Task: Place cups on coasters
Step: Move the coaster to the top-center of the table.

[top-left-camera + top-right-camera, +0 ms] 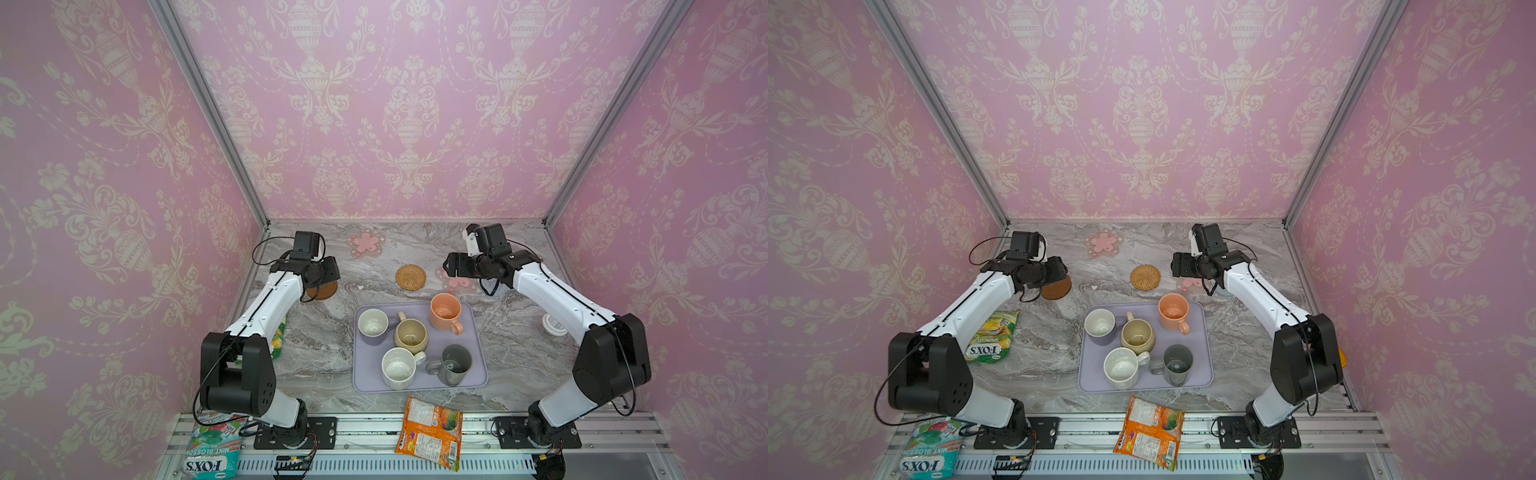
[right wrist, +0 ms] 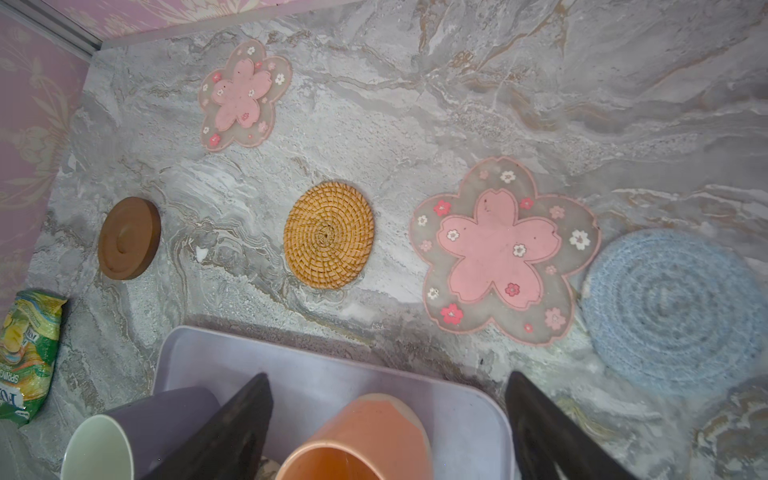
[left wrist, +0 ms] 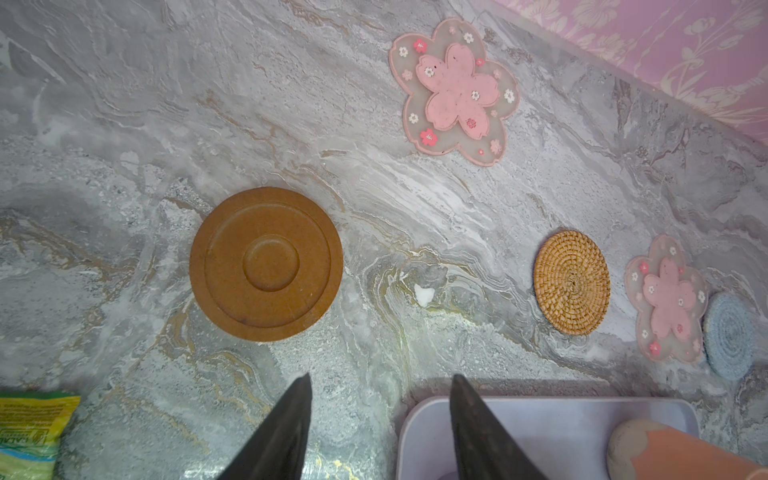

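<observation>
Black tapered fingers [image 3: 286, 428] of the left gripper [image 3: 381, 376] are seen parted, with nothing between them. The right gripper [image 2: 388, 374] has its fingers [image 2: 540, 424] spread wider, and nothing is grasped.

In both top views the white-and-black left arm [image 1: 270, 307] is bent at the elbow and reaches up-frame. Its wrist is over the brown wooden disc [image 3: 266, 264], which has a ringed, matte face. The right arm [image 1: 557, 291] is posed likewise, with its wrist over one pink flower coaster [image 2: 503, 249], a translucent five-petal shape.

Coasters are laid flat and bare on the grey marble-look table [image 1: 324, 345], mid-frame in a top view. A second pink flower coaster [image 1: 365, 243] lies highest. The woven rattan disc [image 1: 411, 277] lies centre. The grey-blue coiled disc [image 2: 673, 307] touches the first flower's edge.

All cups stand upright on the smooth lavender tray [image 1: 473, 374], lower centre: lavender mug [image 1: 372, 326], rounded beige mug [image 1: 410, 333], peach-orange mug [image 1: 445, 311], speckled white mug [image 1: 398, 368] and dark grey mug [image 1: 455, 364].
</observation>
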